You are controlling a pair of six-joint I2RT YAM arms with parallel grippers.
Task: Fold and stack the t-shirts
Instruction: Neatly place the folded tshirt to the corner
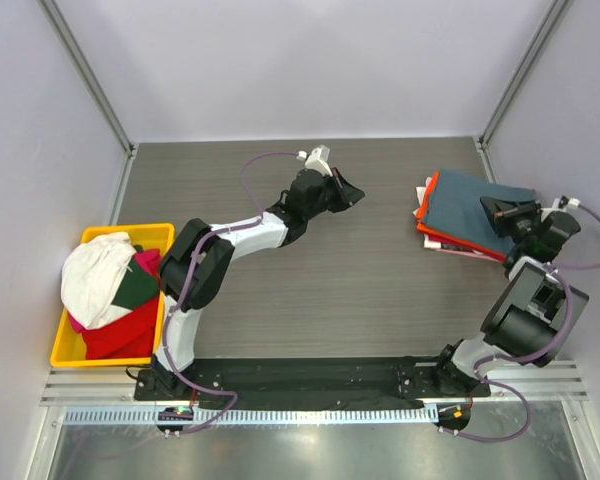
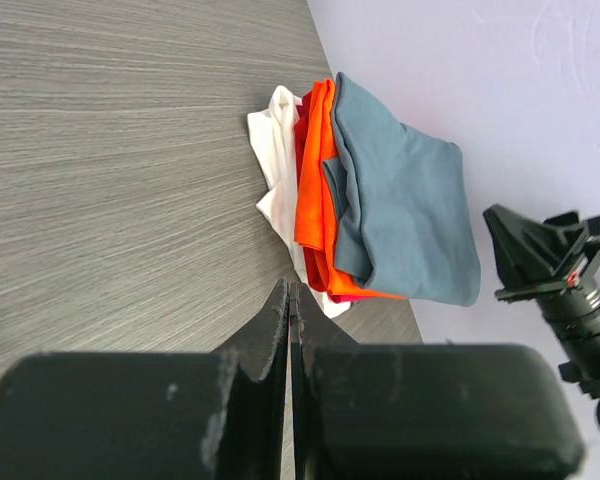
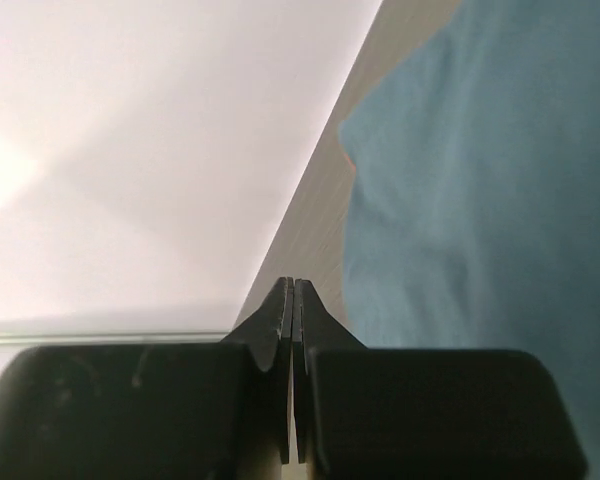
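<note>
A stack of folded t-shirts lies at the table's right: a slate blue-grey tee point(image 1: 472, 201) point(image 2: 410, 200) point(image 3: 490, 220) on top, an orange one point(image 1: 429, 195) point(image 2: 315, 170) under it, then red and a white one point(image 2: 275, 150). Unfolded white point(image 1: 95, 275), dark green point(image 1: 137, 285) and red point(image 1: 120, 335) tees fill the yellow bin. My left gripper point(image 1: 358, 192) point(image 2: 291, 285) is shut and empty over the table's middle, left of the stack. My right gripper point(image 1: 488, 208) point(image 3: 293, 282) is shut with nothing in it, over the blue-grey tee's right part.
The yellow plastic bin point(image 1: 155, 233) stands at the table's left edge. White walls close in the table at the back and both sides. The right arm point(image 1: 530, 300) stands close to the right wall, its cable looping beside it.
</note>
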